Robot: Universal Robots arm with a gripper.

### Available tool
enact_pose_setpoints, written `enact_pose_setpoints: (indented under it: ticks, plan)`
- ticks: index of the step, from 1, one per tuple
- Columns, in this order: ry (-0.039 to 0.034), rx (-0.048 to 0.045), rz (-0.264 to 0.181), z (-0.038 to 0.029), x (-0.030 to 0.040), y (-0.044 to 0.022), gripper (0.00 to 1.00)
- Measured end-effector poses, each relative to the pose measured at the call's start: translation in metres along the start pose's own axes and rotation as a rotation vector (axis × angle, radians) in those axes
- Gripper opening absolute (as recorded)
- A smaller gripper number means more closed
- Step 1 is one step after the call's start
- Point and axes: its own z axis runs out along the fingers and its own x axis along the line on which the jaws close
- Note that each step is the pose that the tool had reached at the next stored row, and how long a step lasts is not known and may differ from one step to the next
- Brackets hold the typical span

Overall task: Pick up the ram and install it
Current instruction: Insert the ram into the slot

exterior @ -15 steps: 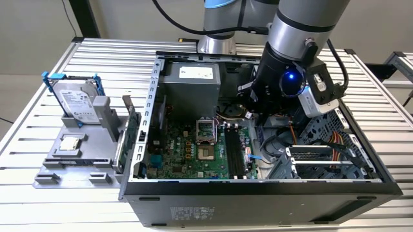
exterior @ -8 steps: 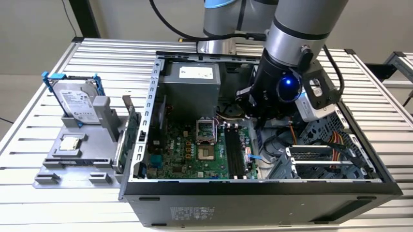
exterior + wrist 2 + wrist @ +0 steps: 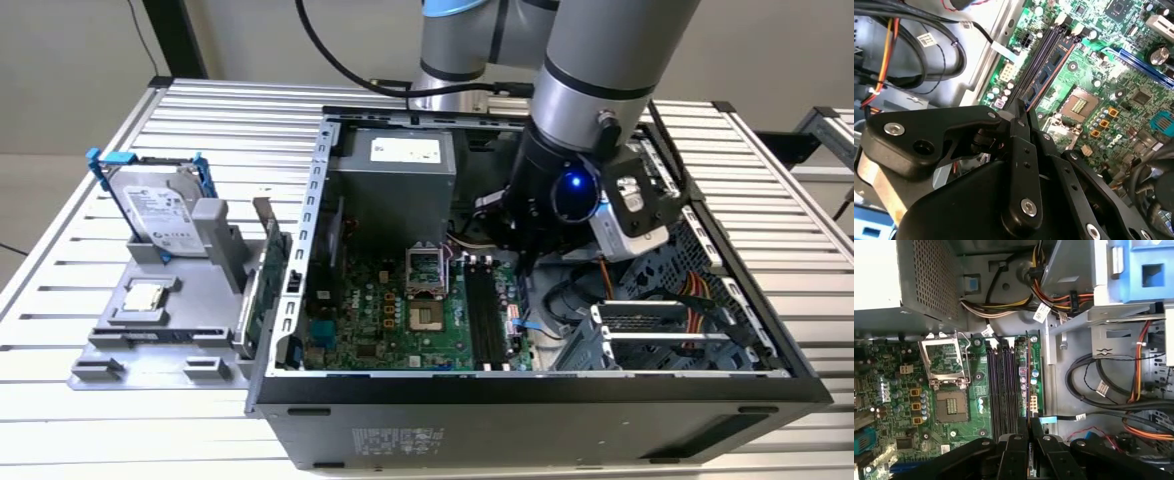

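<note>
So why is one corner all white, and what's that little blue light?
In the first wrist view, the power supply box is overexposed, its side washed out to white. In the exterior view, a blue light glows on the arm's wrist, and the open computer case is evenly lit with soft shadows inside.

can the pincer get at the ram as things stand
Likely yes: the pincer sits inside the open case at one end of the ram, which stands along the motherboard slots. The cables lie off to one side, and nothing shows between pincer and ram.
</note>
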Motion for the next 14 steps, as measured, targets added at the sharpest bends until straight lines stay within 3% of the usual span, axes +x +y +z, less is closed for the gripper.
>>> enact_pose_setpoints:
  ticks: [2,10,14]
  plan:
    - [0.0000,0.0000,0.000,0.0032,0.0003,0.0003,0.00]
    - [-0.0001,-0.0002,0.000,0.0053,0.0004,0.0006,0.00]
    - [0.0001,-0.0006,0.000,0.0107,0.0004,0.0009,0.00]
